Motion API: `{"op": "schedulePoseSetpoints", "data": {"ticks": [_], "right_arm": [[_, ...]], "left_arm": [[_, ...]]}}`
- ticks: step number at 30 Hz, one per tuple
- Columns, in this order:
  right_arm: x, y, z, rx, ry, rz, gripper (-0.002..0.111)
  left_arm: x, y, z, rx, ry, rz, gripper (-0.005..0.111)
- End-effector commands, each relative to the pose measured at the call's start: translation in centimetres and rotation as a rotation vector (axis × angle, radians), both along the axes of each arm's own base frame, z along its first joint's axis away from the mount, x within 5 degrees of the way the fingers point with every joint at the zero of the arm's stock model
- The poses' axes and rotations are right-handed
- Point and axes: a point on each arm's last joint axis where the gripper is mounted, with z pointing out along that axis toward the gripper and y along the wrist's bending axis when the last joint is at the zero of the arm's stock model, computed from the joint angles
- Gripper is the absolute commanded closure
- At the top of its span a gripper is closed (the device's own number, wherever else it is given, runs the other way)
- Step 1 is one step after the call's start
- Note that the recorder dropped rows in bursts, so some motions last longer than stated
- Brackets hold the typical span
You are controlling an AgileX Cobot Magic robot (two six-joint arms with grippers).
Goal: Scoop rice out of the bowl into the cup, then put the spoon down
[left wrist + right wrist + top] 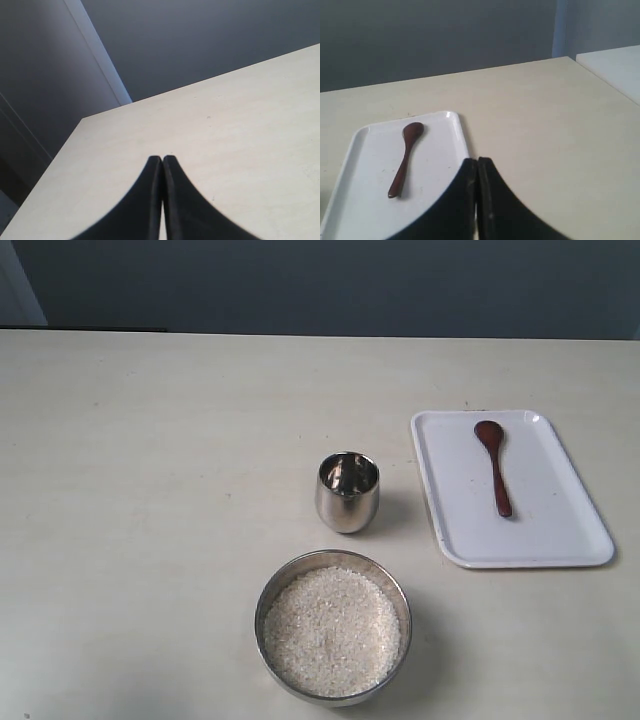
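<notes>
Spreading under everything is a pale cream, faintly mottled table before a dull blue-grey wall. The left wrist view shows only bare tabletop and the left gripper, its black fingers pressed together. Only the exterior view shows the shiny steel cup at centre and, nearer, the wide steel bowl nearly full of grainy white rice. Rightward, a glossy white, round-cornered tray bears the dark wooden spoon, lying flat. The right gripper has its fingers together too.
</notes>
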Motion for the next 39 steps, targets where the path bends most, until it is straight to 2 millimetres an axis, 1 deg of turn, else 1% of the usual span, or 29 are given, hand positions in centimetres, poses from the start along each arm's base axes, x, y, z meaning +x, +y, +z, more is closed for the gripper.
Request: {"op": "schedulePoseSetpoints", "data": {"ticks": [1, 7, 13, 16, 39], "right_arm": [[-0.23, 0.14, -0.07, -0.063, -0.012, 0.029, 0.109], [-0.44, 0.15, -0.27, -0.075, 0.003, 0.03, 0.109], [-0.72, -0.5, -0.09, -0.026, -0.03, -0.11, 0.109], [-0.82, -0.6, -0.08, -0.014, -0.036, -0.141, 0.109], [-0.83, -0.53, -0.15, 0.015, -0.03, -0.142, 0.109]], "left_arm": [[-0.04, -0.04, 0.1, -0.013, -0.007, -0.006, 0.106], [-0.04, -0.04, 0.1, -0.013, -0.007, -0.006, 0.106], [-0.04, -0.04, 0.1, -0.013, -0.007, -0.006, 0.106], [-0.04, -0.04, 0.1, -0.013, -0.007, -0.006, 0.106], [-0.03, -0.05, 0.15, -0.013, -0.012, -0.007, 0.106]]}}
